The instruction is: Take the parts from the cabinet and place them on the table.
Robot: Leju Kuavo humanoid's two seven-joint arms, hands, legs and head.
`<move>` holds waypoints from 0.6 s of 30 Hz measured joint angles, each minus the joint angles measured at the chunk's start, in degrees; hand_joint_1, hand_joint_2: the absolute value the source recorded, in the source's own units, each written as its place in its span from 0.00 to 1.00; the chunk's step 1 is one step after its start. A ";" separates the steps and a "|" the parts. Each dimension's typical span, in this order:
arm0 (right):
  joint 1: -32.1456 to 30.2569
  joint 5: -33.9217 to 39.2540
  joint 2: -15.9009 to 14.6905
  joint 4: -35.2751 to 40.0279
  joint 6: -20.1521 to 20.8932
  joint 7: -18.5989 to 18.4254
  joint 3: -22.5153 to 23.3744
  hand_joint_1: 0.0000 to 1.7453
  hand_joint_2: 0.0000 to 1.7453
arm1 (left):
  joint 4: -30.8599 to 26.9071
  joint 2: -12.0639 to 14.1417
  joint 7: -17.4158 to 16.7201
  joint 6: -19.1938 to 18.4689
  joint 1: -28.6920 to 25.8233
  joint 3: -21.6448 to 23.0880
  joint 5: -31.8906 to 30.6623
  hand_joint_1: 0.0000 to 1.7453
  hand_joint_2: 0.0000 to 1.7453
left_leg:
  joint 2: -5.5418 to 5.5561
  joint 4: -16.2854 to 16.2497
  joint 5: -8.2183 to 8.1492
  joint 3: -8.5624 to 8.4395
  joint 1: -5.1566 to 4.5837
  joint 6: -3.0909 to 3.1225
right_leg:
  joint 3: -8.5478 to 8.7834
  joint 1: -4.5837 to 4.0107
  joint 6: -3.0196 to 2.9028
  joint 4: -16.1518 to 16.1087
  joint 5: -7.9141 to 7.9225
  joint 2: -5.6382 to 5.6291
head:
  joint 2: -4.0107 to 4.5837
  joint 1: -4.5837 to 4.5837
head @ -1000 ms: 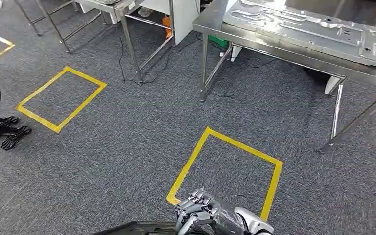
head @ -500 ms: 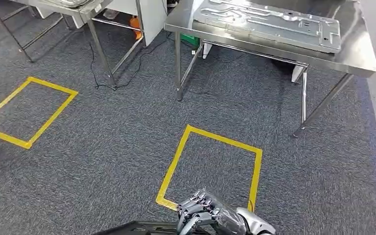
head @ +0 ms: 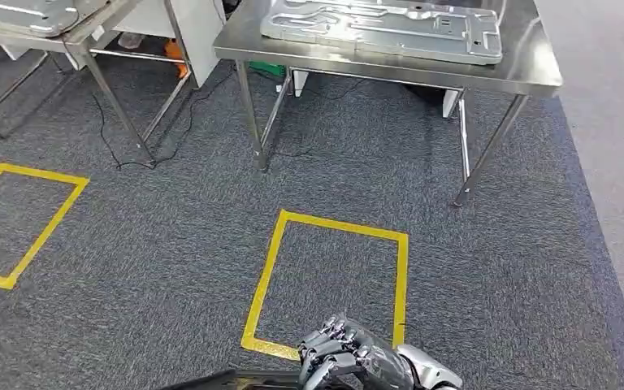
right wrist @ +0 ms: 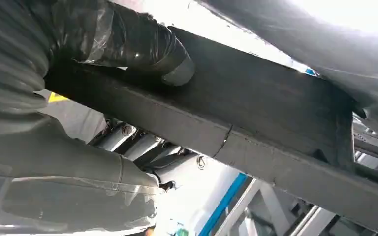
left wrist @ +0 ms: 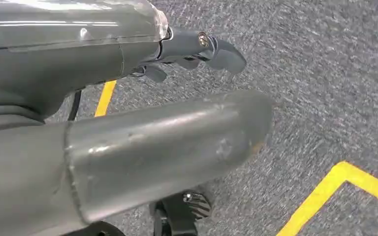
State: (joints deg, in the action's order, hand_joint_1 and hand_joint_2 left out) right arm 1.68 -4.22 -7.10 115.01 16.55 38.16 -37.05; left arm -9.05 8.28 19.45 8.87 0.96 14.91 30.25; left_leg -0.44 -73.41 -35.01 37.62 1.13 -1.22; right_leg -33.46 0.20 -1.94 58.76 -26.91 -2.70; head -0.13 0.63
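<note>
My right hand (head: pixel 357 361) sits at the bottom edge of the head view and grips a flat black part (head: pixel 211 380) that sticks out to the left. In the right wrist view the thumb (right wrist: pixel 142 46) lies over one face of the black part (right wrist: pixel 256 113) and the fingers (right wrist: pixel 138 147) curl under it. My left hand (left wrist: pixel 152 142) hangs over the grey carpet with its fingers (left wrist: pixel 211 49) apart and nothing in it. The steel table (head: pixel 528 77) stands ahead at the top of the head view.
A large stamped metal panel (head: pixel 382 28) covers much of the table top. A yellow tape rectangle (head: pixel 325 284) marks the carpet in front of the table, another (head: pixel 16 227) lies at the left. A second steel table (head: pixel 65 32) and cables (head: pixel 130 154) are at the upper left.
The camera has turned, so the table and the yellow rectangle now sit more central and squarer to me. My right hand keeps its hold on the black part.
</note>
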 joint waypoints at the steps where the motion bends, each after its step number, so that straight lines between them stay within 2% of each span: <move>1: -0.04 0.00 0.00 0.00 0.02 0.00 0.02 0.95 1.00 | 0.00 0.02 0.02 0.04 0.07 0.00 0.02 0.00 0.00 | 0.19 4.42 2.96 -1.73 0.00 0.19 | 0.10 0.00 0.06 0.10 -0.05 -0.69 | -0.02 0.00; 2: -0.03 0.00 0.00 0.00 0.04 0.00 0.02 0.95 1.00 | 0.00 0.02 0.02 0.09 0.17 0.00 0.09 0.00 0.00 | 1.03 10.20 6.07 -4.23 0.01 0.43 | 0.22 0.02 0.20 0.21 -0.15 -1.39 | -0.02 0.00; 3: -0.07 0.02 0.00 0.00 0.04 0.00 0.04 0.95 1.00 | 0.02 0.04 0.00 0.09 0.15 0.00 0.20 0.00 0.00 | 3.11 14.05 6.83 -5.74 0.06 0.81 | 0.18 0.13 0.37 0.32 -0.25 -1.81 | -0.02 0.00; 4: 0.01 0.04 0.00 0.00 0.04 0.00 0.04 0.95 1.00 | 0.02 0.02 -0.02 0.09 0.04 0.00 0.24 0.00 0.00 | 4.34 15.12 6.27 -6.10 0.09 1.01 | -0.28 -0.35 0.80 0.81 -0.28 -2.30 | 0.00 -0.02; 5: -0.08 0.09 0.00 0.00 0.04 0.00 0.09 0.95 1.00 | 0.00 0.02 0.00 0.04 0.21 0.00 0.24 0.00 0.00 | 4.05 14.84 6.27 -6.18 0.02 1.08 | -0.63 0.07 1.15 0.71 -0.06 -3.01 | -0.02 0.00; 7: -0.10 0.26 0.00 0.00 0.07 -0.02 0.11 0.95 1.00 | 0.02 0.02 -0.11 -0.04 0.25 0.02 0.33 0.00 0.00 | 3.19 14.94 6.32 -6.17 -0.31 1.50 | -0.78 0.35 1.92 0.40 0.33 -3.98 | -0.02 -0.02; 8: -0.05 0.44 -0.02 0.02 0.07 -0.04 0.11 0.95 1.00 | 0.00 -0.04 -0.13 -0.09 0.28 0.02 0.35 0.00 0.00 | 2.47 15.65 6.74 -6.30 0.34 2.06 | -0.90 -0.01 2.32 0.45 0.33 -4.44 | -0.02 0.00; 9: -0.16 0.57 -0.02 0.02 0.07 -0.07 0.17 0.95 1.00 | 0.00 -0.04 -0.15 -0.22 0.41 0.02 0.35 0.00 0.00 | 1.60 15.91 6.98 -6.55 0.26 2.44 | -1.13 -0.04 2.47 1.52 -0.60 -1.80 | 0.00 -0.02; 10: 0.04 0.63 -0.07 0.04 0.07 -0.09 0.17 0.95 1.00 | 0.00 -0.04 -0.15 -0.24 0.42 0.02 0.37 0.00 0.00 | 1.16 15.98 7.01 -6.51 0.22 2.91 | -2.44 -0.09 2.76 4.22 -2.62 0.70 | 0.00 -0.02; 11: 0.09 0.70 -0.09 0.02 0.07 -0.22 0.17 0.95 1.00 | 0.00 -0.04 -0.20 -0.26 0.32 0.02 0.37 0.00 0.00 | 0.57 15.97 6.99 -6.43 0.09 3.02 | -4.40 0.06 3.00 8.40 -4.94 1.71 | 0.00 -0.02; 12: 0.09 0.81 -0.15 0.02 0.07 -0.28 0.17 0.95 1.00 | 0.02 -0.04 -0.35 -0.33 0.17 0.02 0.42 0.00 0.00 | -0.10 15.94 6.95 -6.39 -0.02 3.08 | -6.76 0.22 3.18 13.31 -7.21 2.11 | -0.02 0.00; 13: 0.08 0.87 -0.15 0.00 0.07 -0.35 0.17 0.95 1.00 | 0.02 -0.04 -0.42 -0.39 0.10 0.02 0.44 0.00 0.00 | -0.85 15.91 6.90 -6.34 -0.04 3.13 | -8.72 0.33 3.37 17.28 -8.52 2.20 | 0.00 -0.04; 14: 0.06 0.94 -0.17 -0.02 0.07 -0.35 0.17 0.95 1.00 | 0.02 -0.04 -0.52 -0.42 0.11 0.02 0.48 0.00 0.00 | -1.54 15.88 6.87 -6.34 -0.04 3.11 | -9.35 0.45 3.47 18.50 -8.18 2.27 | 0.00 -0.02; 15: 0.07 0.96 -0.17 -0.02 0.07 -0.35 0.17 0.95 1.00 | 0.00 -0.07 -0.55 -0.42 0.17 0.02 0.50 0.00 0.00 | -2.15 15.85 6.76 -6.42 -0.04 3.04 | -8.39 0.55 3.56 16.54 -6.42 2.42 | 0.00 -0.02; 16: 0.07 0.96 -0.17 0.00 0.07 -0.35 0.17 0.95 1.00 | 0.00 -0.07 -0.52 -0.42 0.23 0.02 0.50 0.00 0.00 | -2.65 15.82 6.65 -6.56 -0.04 2.89 | -6.11 0.58 3.52 12.50 -4.00 2.74 | -0.02 -0.02; 17: 0.08 0.96 -0.17 0.00 0.07 -0.35 0.17 0.95 1.00 | 0.00 -0.07 -0.52 -0.50 0.32 0.02 0.52 0.00 0.00 | -3.12 15.79 6.50 -6.78 -0.04 2.72 | -3.10 0.55 3.34 6.93 -1.50 3.53 | -0.02 -0.02; 18: 0.11 0.96 -0.17 0.00 0.07 -0.37 0.17 0.95 1.00 | 0.00 -0.07 -0.52 -0.50 0.40 0.02 0.50 0.00 0.00 | -3.50 15.75 6.30 -7.06 -0.10 2.47 | -0.09 0.40 2.94 1.51 0.19 5.47 | -0.02 -0.02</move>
State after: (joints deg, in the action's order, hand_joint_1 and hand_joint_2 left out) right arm 1.79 -3.26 -7.28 115.01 16.61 37.79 -36.87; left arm -9.05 8.22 18.93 8.37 1.37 14.93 30.75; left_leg -3.94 -57.66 -28.71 30.56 1.02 1.25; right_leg -33.55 0.60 1.01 60.27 -26.72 2.77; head -0.15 0.61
